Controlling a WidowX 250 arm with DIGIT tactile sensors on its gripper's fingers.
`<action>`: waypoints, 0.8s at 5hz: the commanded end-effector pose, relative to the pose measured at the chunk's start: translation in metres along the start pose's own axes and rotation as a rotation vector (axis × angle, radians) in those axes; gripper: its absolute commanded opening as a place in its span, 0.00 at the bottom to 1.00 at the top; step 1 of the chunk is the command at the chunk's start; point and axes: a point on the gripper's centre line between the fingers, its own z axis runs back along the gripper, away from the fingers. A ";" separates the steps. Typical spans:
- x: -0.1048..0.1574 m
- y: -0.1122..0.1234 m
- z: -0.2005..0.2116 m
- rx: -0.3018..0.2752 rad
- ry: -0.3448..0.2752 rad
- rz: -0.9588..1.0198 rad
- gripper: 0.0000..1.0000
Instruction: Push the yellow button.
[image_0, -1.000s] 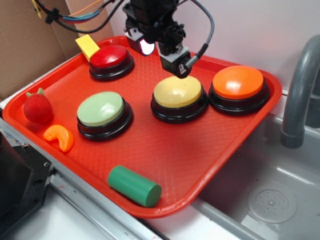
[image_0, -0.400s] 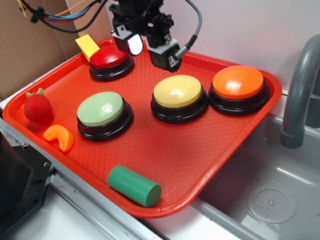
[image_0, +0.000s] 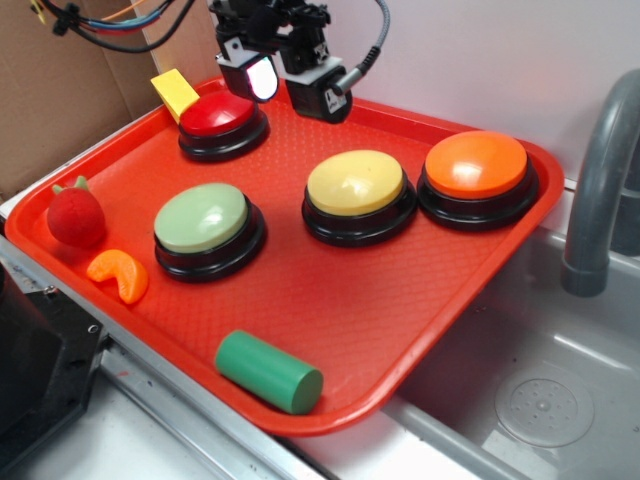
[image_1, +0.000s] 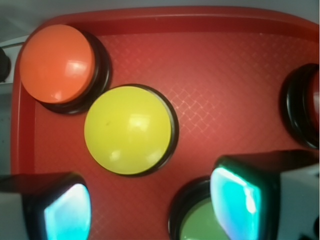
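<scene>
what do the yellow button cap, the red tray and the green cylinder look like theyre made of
Yellow button: cap looks like smooth glossy plastic, with bright highlights on the dome in the wrist view; the base is black, likely plastic too.
Red tray: probably moulded plastic, with a fine diamond texture across its floor.
Green cylinder: matte, evenly coloured, no shine; painted wood or dull plastic, I cannot tell which.

Exterior view is evenly lit and sharp, I see only soft shadows under the buttons on the tray (image_0: 470, 260). Wrist view is oversaturated: white glare spots on the yellow button (image_1: 129, 130) and the orange button (image_1: 56, 62), fingertips (image_1: 235, 197) close, blurred, glowing cyan. Corners darken slightly.
</scene>
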 end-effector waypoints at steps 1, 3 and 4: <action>0.019 -0.003 0.036 -0.013 -0.109 -0.016 1.00; 0.016 -0.013 0.048 0.002 -0.128 -0.038 1.00; 0.017 -0.011 0.046 0.011 -0.126 -0.034 1.00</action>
